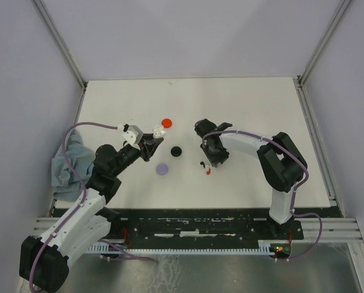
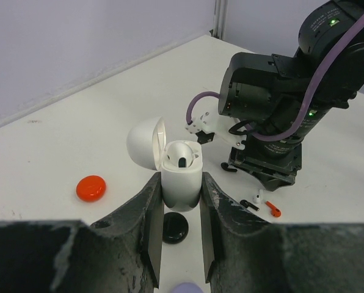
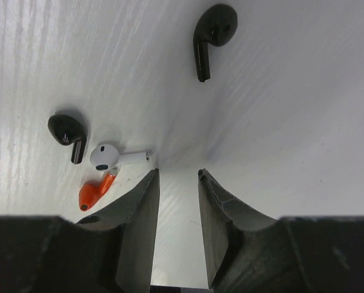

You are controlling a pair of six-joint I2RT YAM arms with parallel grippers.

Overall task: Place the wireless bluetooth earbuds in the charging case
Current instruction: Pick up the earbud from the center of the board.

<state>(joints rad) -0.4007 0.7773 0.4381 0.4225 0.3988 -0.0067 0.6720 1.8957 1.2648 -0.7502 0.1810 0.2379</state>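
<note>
My left gripper (image 2: pixel 181 183) is shut on the white charging case (image 2: pixel 182 180), which it holds upright above the table with the lid (image 2: pixel 144 143) flipped open. A white earbud (image 2: pixel 181 152) sits in the case. Loose on the table lie a black earbud (image 3: pixel 214 33), another black earbud (image 3: pixel 69 131), a white earbud (image 3: pixel 109 157) and a red earbud (image 3: pixel 93 190). My right gripper (image 3: pixel 178 176) points down at the table just right of the white earbud's stem. Its jaws stand a little apart with nothing between them. In the top view the left gripper (image 1: pixel 159 130) holds the case left of the right gripper (image 1: pixel 212 160).
Three round discs lie on the table: a red disc (image 1: pixel 166 123), a black disc (image 1: pixel 176 151) and a lavender disc (image 1: pixel 163 169). A grey-blue cloth (image 1: pixel 66 165) is bunched at the table's left edge. White walls close in the back and sides.
</note>
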